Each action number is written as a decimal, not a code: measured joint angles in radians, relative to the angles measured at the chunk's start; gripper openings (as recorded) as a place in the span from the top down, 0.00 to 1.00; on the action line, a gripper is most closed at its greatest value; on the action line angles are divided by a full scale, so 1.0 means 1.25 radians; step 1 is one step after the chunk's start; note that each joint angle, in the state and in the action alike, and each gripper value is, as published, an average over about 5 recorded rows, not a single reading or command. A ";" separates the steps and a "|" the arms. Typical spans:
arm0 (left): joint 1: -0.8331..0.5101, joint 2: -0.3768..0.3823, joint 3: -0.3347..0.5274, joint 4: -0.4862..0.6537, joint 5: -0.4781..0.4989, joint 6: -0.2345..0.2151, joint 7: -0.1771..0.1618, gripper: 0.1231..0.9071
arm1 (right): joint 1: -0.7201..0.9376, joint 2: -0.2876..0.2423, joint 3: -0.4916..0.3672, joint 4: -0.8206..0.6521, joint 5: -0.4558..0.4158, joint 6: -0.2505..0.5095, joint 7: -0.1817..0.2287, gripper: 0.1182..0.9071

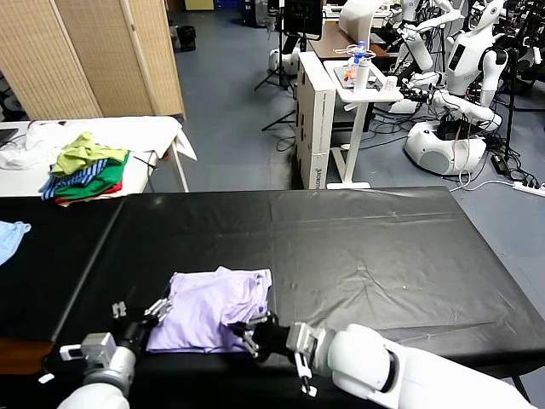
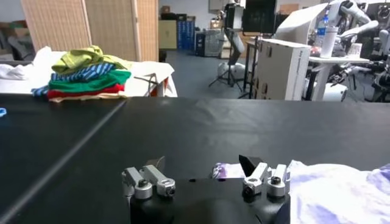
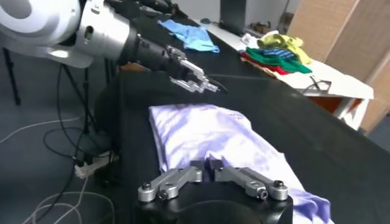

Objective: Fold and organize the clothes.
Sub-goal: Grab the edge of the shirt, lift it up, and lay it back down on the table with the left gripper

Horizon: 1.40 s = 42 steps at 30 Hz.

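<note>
The clothes are one pale lavender T-shirt (image 1: 213, 307), lying folded near the front edge of the black table (image 1: 366, 256). My right gripper (image 1: 247, 336) is at the shirt's right edge. In the right wrist view its fingers (image 3: 204, 165) are almost shut, closing on the lavender fabric (image 3: 207, 134). My left gripper (image 1: 149, 313) is held above the table at the shirt's left edge. It stands open (image 2: 201, 163), its fingers wide apart with only a bit of shirt edge (image 2: 335, 189) beyond them. The right wrist view also shows it (image 3: 204, 85).
A heap of green, striped and red garments (image 1: 85, 166) lies on a white table at the back left. At the table's left edge is a light blue garment (image 1: 10, 239). Beyond the table stand a white desk (image 1: 341, 94) and other robots (image 1: 460, 77).
</note>
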 joint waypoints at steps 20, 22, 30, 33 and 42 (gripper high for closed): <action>0.010 -0.035 0.007 0.000 0.014 -0.012 0.004 0.00 | -0.342 -0.095 0.245 0.132 -0.026 -0.012 0.041 0.26; 0.010 -0.038 0.007 0.001 0.016 -0.013 0.005 0.00 | -0.367 -0.093 0.263 0.143 -0.024 -0.004 0.046 0.12; 0.010 -0.053 0.007 0.009 0.024 -0.017 0.007 0.00 | -0.360 -0.034 0.294 0.125 0.045 -0.003 0.126 0.00; 0.015 -0.062 0.007 0.010 0.031 -0.020 0.009 0.00 | -0.336 0.015 0.283 0.091 0.048 -0.025 0.166 0.00; 0.024 -0.083 0.006 0.011 0.041 -0.026 0.013 0.00 | -0.339 0.086 0.274 0.041 -0.010 -0.126 0.211 0.00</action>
